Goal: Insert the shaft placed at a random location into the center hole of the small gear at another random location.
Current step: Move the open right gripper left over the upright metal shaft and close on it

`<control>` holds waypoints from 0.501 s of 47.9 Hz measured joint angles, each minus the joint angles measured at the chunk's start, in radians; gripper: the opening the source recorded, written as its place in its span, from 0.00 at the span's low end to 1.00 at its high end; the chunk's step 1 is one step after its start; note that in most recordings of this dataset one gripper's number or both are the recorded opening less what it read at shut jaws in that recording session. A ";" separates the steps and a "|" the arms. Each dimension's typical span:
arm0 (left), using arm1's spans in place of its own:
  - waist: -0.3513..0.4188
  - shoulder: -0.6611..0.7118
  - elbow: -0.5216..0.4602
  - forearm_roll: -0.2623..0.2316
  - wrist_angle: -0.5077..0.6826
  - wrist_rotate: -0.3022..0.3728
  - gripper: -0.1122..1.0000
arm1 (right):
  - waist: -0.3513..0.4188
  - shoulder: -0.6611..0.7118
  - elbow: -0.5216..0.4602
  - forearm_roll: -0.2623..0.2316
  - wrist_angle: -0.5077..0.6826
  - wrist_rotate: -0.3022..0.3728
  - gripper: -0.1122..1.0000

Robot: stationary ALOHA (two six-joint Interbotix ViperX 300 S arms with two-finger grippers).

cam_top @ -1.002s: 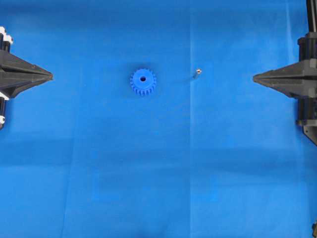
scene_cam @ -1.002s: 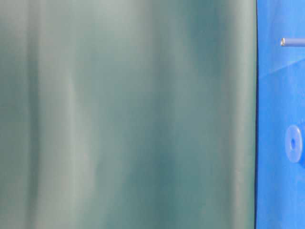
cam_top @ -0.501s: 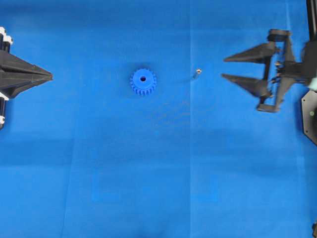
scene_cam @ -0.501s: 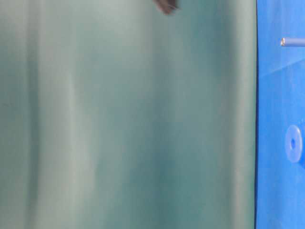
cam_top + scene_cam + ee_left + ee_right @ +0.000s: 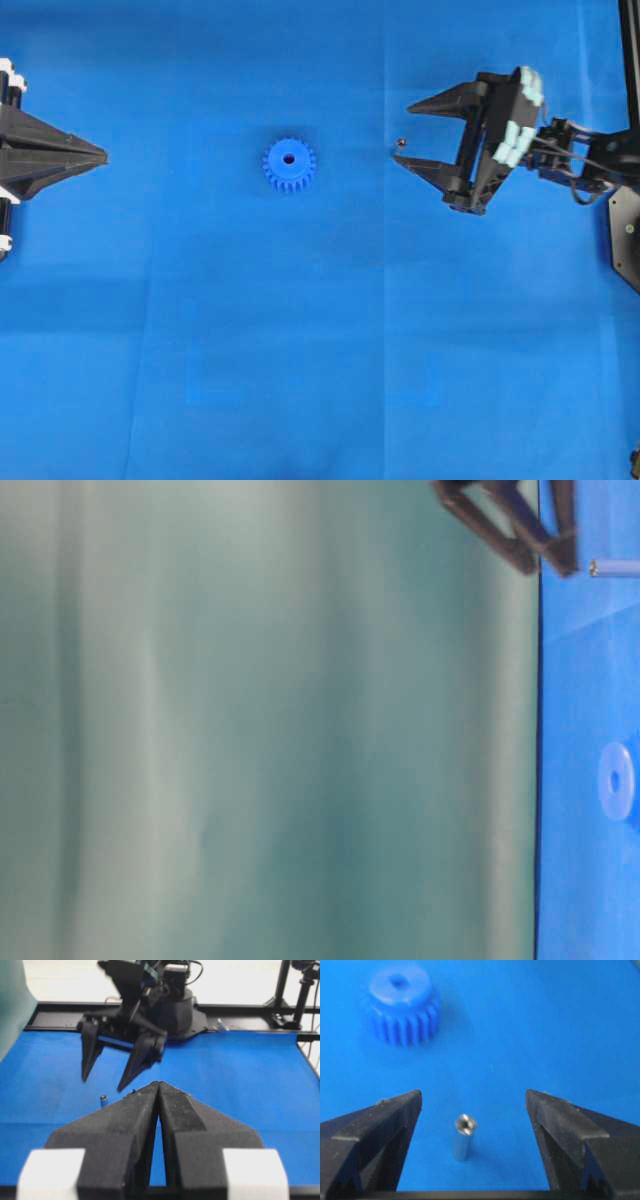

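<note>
- The shaft (image 5: 463,1137) is seen upright between the spread jaws of the right gripper (image 5: 474,1105), untouched.
- The small gear (image 5: 402,1004) lies beyond.
- The left gripper (image 5: 158,1085) is closed, empty.

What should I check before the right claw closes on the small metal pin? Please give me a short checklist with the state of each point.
1. Right claw open: ok, its fingers stand wide apart.
2. Pin between those fingers: ok in the right wrist view, with a gap on each side.
3. Pin upright on the blue mat: ok, it stands on end, untouched.
4. Claw low enough to grip: cannot tell.
5. Gear lying flat, hole facing up and free: ok.
6. Left claw out of the way: ok, shut at the left edge, far from the gear.
</note>
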 measured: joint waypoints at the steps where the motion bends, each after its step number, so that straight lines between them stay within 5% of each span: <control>1: 0.000 -0.002 0.000 0.000 0.000 0.000 0.10 | 0.000 0.012 -0.002 0.002 -0.003 0.002 0.76; 16: 0.000 -0.012 0.008 0.000 0.000 0.003 0.10 | 0.012 0.091 -0.021 0.009 -0.021 0.002 0.73; 24: 0.000 -0.012 0.011 0.000 0.000 0.003 0.10 | 0.018 0.091 -0.021 0.009 -0.021 0.002 0.41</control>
